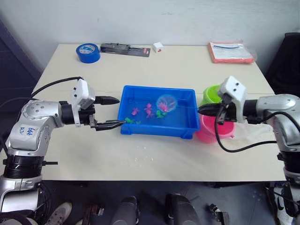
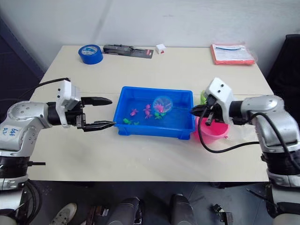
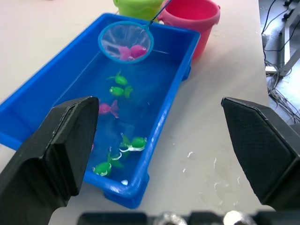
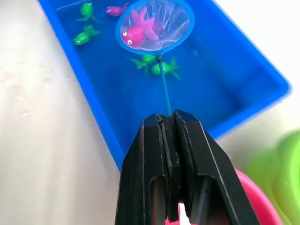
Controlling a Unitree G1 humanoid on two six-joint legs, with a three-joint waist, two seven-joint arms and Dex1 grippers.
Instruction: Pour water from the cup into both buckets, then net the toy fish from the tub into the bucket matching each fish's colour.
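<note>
I seem to stand in a lab or workshop: my plain beige table (image 1: 187, 70) sits against a bare wall, with a blue tape roll (image 1: 87, 52) and boxed tool (image 1: 125, 48) at its far edge.

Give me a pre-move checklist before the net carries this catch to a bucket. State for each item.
1. Right hand shut on the net handle: ok.
2. Fish in the net: ok, a pink fish lies in the mesh.
3. Net lifted free of the water: cannot tell; it sits over the tub.
4. Matching bucket within reach: ok, the pink bucket stands just beside the tub's end, by the right hand.
5. Green bucket out of the way: not ok, it touches or nearly touches the pink one, so aim matters.
6. Left hand clear of the net's path: ok, open at the tub's far end.
</note>
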